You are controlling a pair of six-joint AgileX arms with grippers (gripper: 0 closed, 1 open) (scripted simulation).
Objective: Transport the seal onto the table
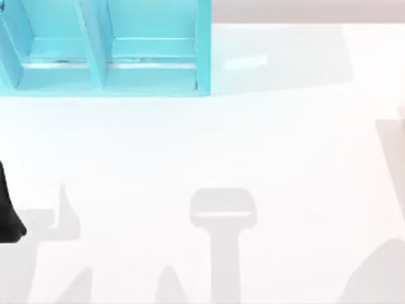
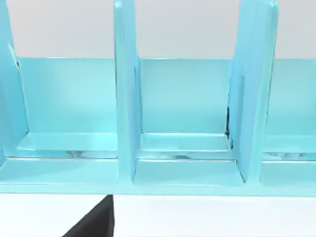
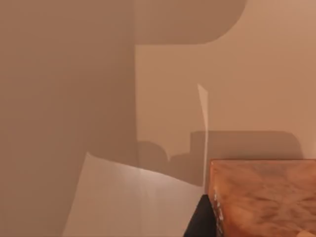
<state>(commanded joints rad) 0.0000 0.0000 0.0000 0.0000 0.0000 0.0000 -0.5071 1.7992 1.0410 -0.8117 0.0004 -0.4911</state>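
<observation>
Seal (image 3: 261, 197) close against right wrist camera, black finger (image 3: 200, 219) beside it; grip state unclear. Above table (image 1: 202, 152). Risk: slip, tumble if pinch weak. Left arm (image 1: 7, 215) parked at left edge.

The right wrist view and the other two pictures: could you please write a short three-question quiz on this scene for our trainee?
1. True or false: the seal lies inside a compartment of the turquoise shelf.
2. In which corner of the top view does the shelf stand? A upper left; B upper right; C lower right.
3. Fill in: the seal shows close up in the ___ wrist view, above the white table.

Key: 1 false; 2 A; 3 right.
</observation>
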